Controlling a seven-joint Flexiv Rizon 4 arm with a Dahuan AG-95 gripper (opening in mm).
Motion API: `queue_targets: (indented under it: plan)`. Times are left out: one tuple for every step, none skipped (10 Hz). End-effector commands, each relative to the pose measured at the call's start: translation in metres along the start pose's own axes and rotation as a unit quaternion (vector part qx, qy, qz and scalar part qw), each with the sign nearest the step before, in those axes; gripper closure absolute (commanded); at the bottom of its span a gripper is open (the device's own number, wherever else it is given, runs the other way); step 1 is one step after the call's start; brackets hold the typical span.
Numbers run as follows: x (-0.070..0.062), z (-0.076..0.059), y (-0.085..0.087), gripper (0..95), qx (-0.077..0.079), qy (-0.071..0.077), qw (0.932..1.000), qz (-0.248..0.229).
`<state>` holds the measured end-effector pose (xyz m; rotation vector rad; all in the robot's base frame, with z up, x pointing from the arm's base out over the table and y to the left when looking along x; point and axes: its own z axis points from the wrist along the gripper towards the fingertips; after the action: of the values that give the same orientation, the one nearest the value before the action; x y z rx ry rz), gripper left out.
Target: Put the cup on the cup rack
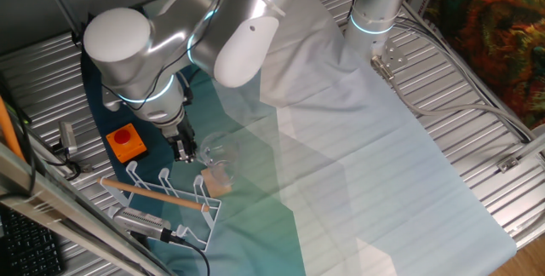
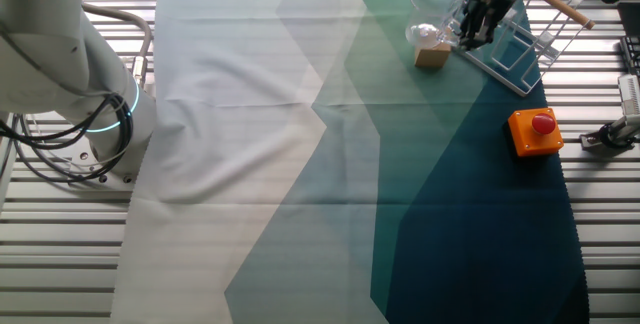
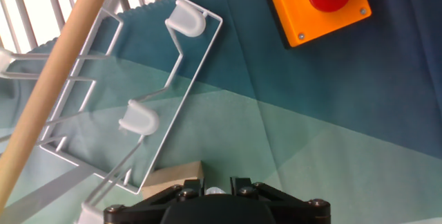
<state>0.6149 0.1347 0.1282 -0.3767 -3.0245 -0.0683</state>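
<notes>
The gripper [image 1: 185, 149] hung beside the cup [image 1: 215, 152] near the rack [image 1: 162, 195]; whether it held the cup I couldn't tell, though a lift onto a prong seemed next

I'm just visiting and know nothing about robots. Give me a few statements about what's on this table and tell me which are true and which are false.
1. An orange box with a red button sits on the cloth. True.
2. The wooden rod lies across the cup rack. True.
3. The cup already hangs on a prong of the rack. False: it is by the gripper, next to the rack, not on it.
4. The tan wooden block lies on top of the orange box. False: it lies on the cloth near the cup, apart from the box.
5. The cloth is one plain colour. False: it runs from white to dark teal.
</notes>
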Motion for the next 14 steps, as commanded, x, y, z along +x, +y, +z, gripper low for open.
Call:
queue_targets:
  plan:
    - [0.001, -0.006, 0.0, 95.0, -0.001, 0.001, 1.0, -0.001]
    - [0.001, -0.008, 0.0, 95.0, -0.001, 0.002, 1.0, -0.001]
    - [0.0, -0.012, -0.001, 95.0, -0.002, 0.006, 1.0, -0.002]
    - [0.0, -0.016, -0.003, 95.0, 0.001, 0.006, 1.0, -0.004]
    - [-0.003, -0.018, -0.006, 95.0, 0.007, 0.007, 0.9999, -0.009]
    - [-0.005, -0.02, -0.01, 95.0, 0.009, 0.005, 0.9999, -0.005]
    - [-0.008, -0.021, -0.013, 95.0, 0.012, 0.001, 0.9999, -0.002]
    - [-0.012, -0.023, -0.019, 95.0, 0.02, -0.002, 0.9998, -0.005]
    - [-0.018, -0.027, -0.029, 95.0, 0.019, -0.005, 0.9998, -0.009]
    - [-0.023, -0.03, -0.039, 95.0, 0.016, -0.008, 0.9997, -0.015]
    - [-0.028, -0.034, -0.049, 95.0, 0.018, -0.013, 0.9996, -0.019]
    - [-0.033, -0.037, -0.06, 95.0, 0.023, -0.018, 0.9992, -0.026]
    - [-0.035, -0.039, -0.067, 95.0, 0.032, -0.022, 0.9987, -0.032]
    - [-0.038, -0.038, -0.077, 95.0, 0.044, -0.028, 0.9979, -0.04]
